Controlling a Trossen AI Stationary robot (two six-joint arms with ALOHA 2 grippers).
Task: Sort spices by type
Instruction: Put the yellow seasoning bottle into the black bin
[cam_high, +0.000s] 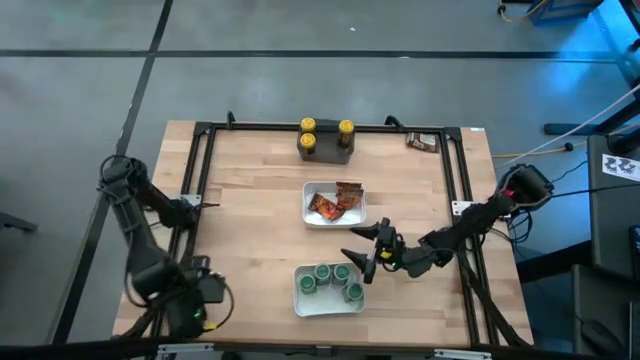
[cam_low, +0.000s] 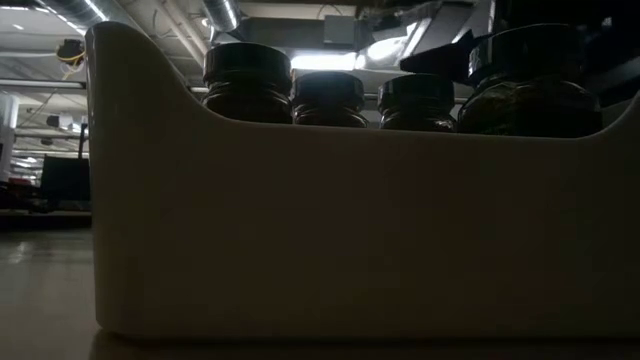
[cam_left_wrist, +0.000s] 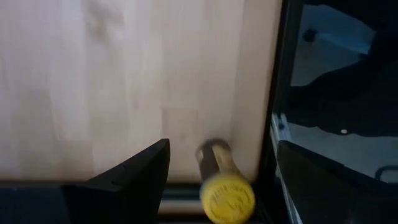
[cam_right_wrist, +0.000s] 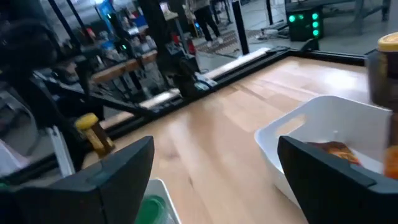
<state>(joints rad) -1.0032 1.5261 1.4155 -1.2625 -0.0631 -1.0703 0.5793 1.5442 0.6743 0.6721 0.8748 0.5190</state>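
Note:
Several green-lidded jars (cam_high: 330, 280) stand in the near white tray (cam_high: 300, 300); the low view shows their lids (cam_low: 330, 90) above its wall (cam_low: 350, 230). Orange-brown sachets (cam_high: 335, 203) lie in the middle tray (cam_high: 310, 215). Another sachet (cam_high: 422, 142) lies at the far right. Yellow-lidded jars (cam_high: 325, 128) sit on the dark block (cam_high: 327, 148). One yellow-lidded jar (cam_left_wrist: 221, 180) stands by the table's left rail, also in the right wrist view (cam_right_wrist: 93, 134). My left gripper (cam_left_wrist: 224, 144) hangs open above it, pointing down. My right gripper (cam_high: 365, 250) is open between the two trays.
A black frame rail (cam_high: 200, 190) runs round the table top. Bare wood lies left of the trays (cam_high: 250, 230). The room beyond the left edge shows stands and equipment (cam_right_wrist: 155, 43).

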